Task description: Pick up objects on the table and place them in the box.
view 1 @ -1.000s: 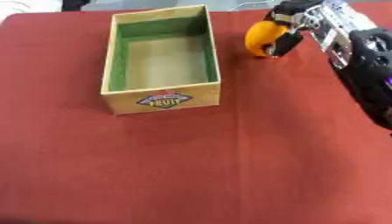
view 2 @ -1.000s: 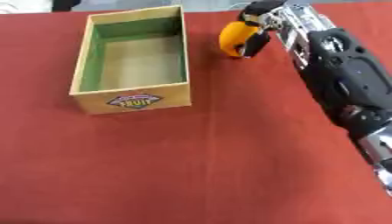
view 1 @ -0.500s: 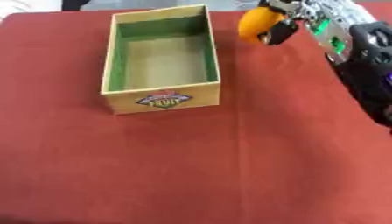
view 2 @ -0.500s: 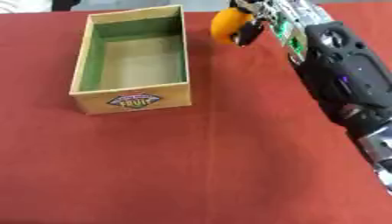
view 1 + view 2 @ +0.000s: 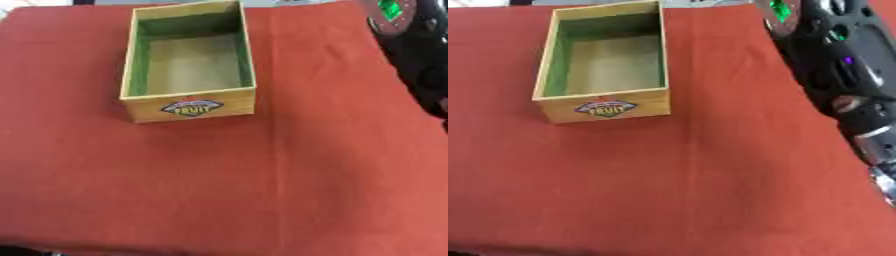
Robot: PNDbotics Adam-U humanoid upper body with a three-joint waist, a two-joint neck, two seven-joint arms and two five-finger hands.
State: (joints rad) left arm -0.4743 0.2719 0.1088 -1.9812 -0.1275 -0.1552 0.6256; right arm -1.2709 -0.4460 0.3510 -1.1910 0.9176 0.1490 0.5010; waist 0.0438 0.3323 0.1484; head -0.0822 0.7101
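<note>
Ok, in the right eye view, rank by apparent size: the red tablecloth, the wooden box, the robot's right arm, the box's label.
1. Red tablecloth
2. Wooden box and right arm: look alike; the arm is cropped and nearer the camera, so unranked
3. Label

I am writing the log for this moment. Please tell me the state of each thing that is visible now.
Box: upright, open on top, nothing visible inside.
Tablecloth: spread flat, red, nothing lying on it besides the box.
Right arm: reaching along the right side; its hand is out of view.
</note>
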